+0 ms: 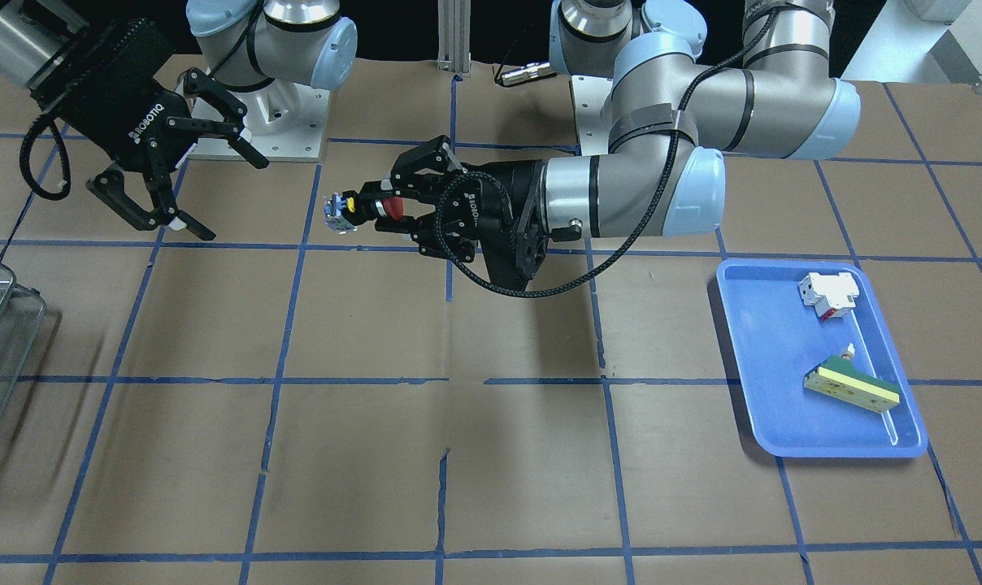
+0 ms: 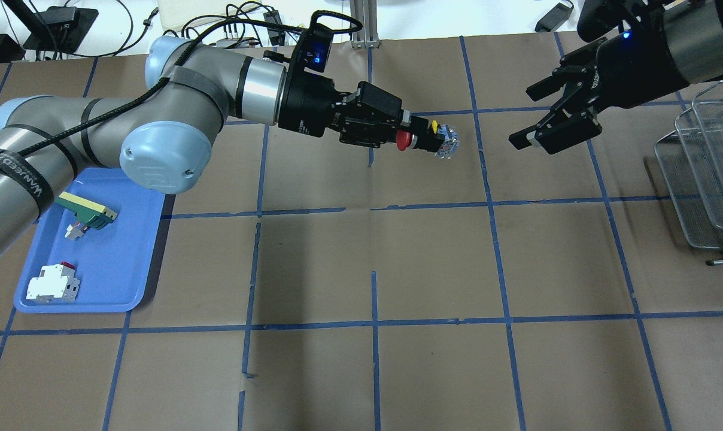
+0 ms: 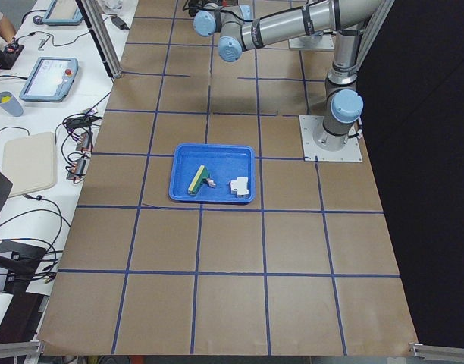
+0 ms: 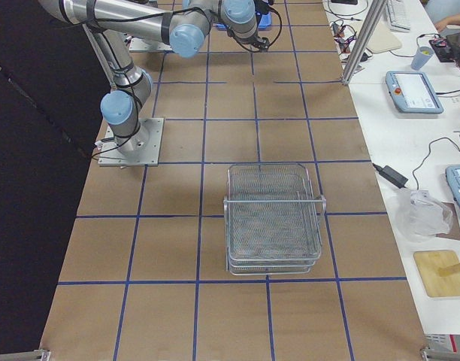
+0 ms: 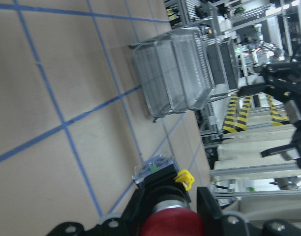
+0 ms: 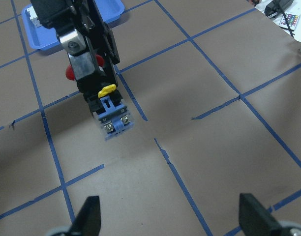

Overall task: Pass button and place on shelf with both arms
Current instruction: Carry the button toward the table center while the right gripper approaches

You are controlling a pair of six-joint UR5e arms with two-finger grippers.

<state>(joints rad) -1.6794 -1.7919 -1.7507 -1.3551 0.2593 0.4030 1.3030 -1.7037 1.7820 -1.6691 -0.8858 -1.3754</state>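
Overhead exterior shows us the fingers of the left gripper (image 2: pixel 420 139) clamped on the red cap of the button (image 2: pixel 439 144), which is held clear above the table (image 2: pixel 433 269), toward 12 o'clock of its centre. The red cap points back into the palm, while the yellow ring and blue-grey base stick out free toward 3 o'clock. Behind the gripper, the left arm (image 2: pixel 218 90) stretches away toward 9 o'clock. At 3 o'clock of the button, well apart from it, the right gripper (image 2: pixel 522 117) hangs with its fingers spread wide and nothing between them. Further on at 3 o'clock, at the table's edge, stands the shelf (image 2: pixel 687 179). At 8 o'clock lies a blue tray (image 2: pixel 128 257) with a white block (image 2: pixel 51 285) and a yellow-green block (image 2: pixel 89 211).

We judge the button light, rigid and hard-shelled, so a firm pinch should not deform it. The round cap looks smooth and likely to slip, and the base carries small screw terminals that we would rather not crush. We reckon the right fingers should close across the flat sides of the exposed base, just beyond the yellow ring, leaving the left fingers room to let go.
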